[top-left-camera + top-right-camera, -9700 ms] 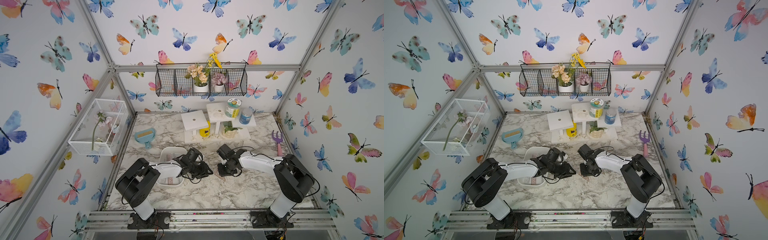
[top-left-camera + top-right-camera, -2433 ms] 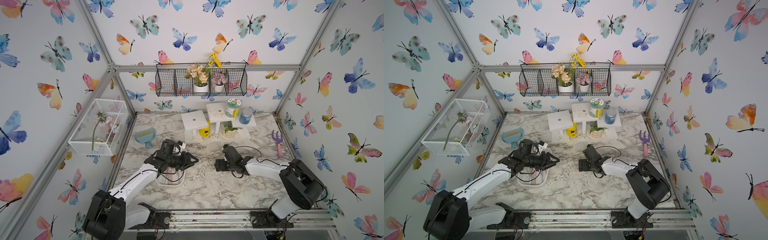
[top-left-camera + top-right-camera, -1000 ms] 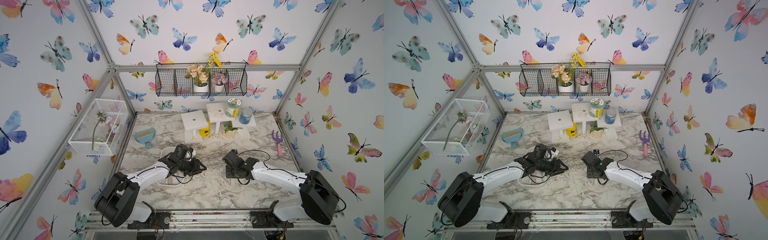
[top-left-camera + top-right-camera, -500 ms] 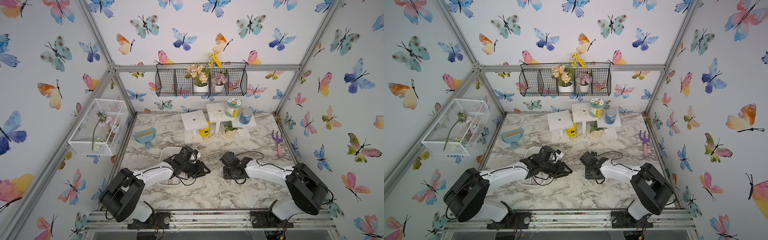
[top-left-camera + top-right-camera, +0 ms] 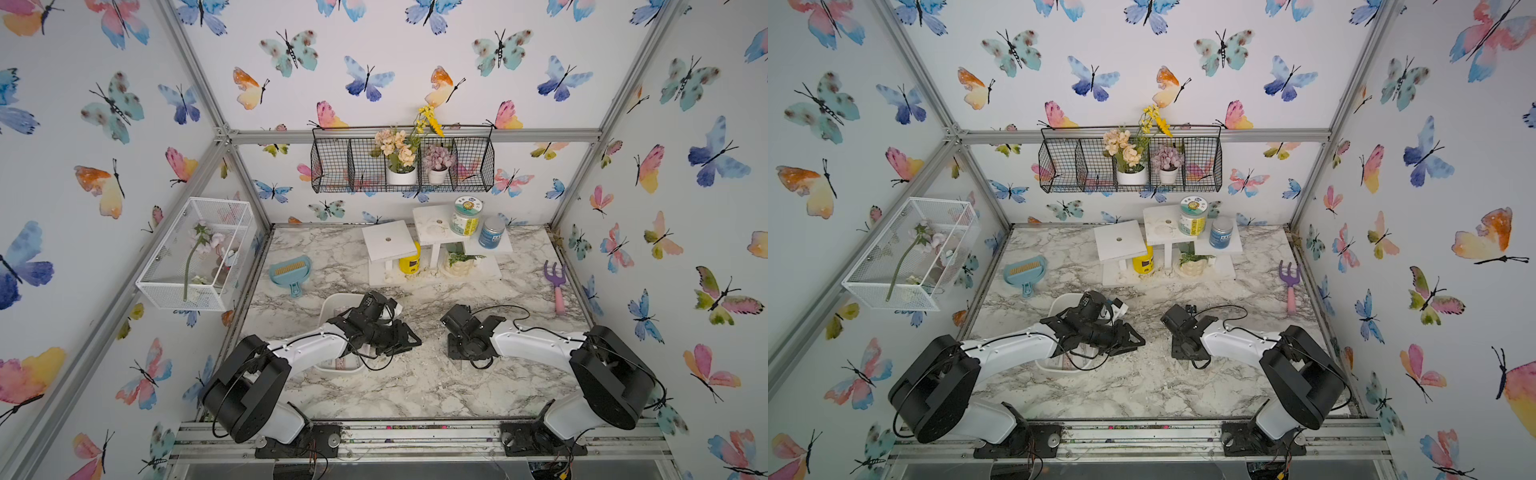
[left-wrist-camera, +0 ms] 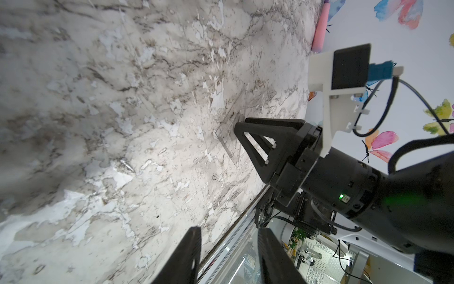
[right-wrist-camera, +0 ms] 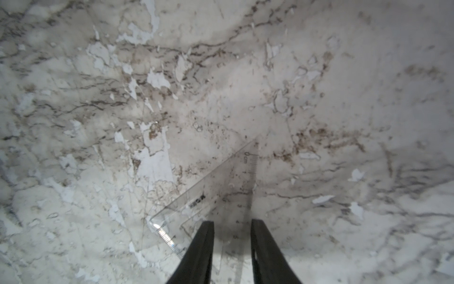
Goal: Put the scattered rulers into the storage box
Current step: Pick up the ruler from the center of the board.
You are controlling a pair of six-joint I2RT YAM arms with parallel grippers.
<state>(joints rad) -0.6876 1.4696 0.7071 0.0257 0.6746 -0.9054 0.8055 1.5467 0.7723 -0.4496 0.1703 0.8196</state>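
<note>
The left gripper (image 6: 229, 231) is released, its two fingers apart with nothing between them. It lies low over the marble table (image 5: 415, 386), reaching past the right side of the storage box (image 5: 330, 301) toward the middle. A couple of seconds ago that arm was held up over the box; since half a second ago it has hardly shifted. The box has not moved: it sits at the front left of the table, partly under the left arm, with pinkish rulers (image 5: 1065, 364) lying in its near end. The right gripper (image 7: 232, 222) points down at a clear triangular set square (image 7: 221, 189), which lies flat on the table just right of centre, with the left gripper between it and the box. Its fingers stand a little apart over the square, which is not clamped between them; the left wrist view shows one fingertip down on the plastic. A second ago the right arm's elbow was swung further out to the right. It has since drawn in, while the gripper has stayed over nearly the same spot.
</note>
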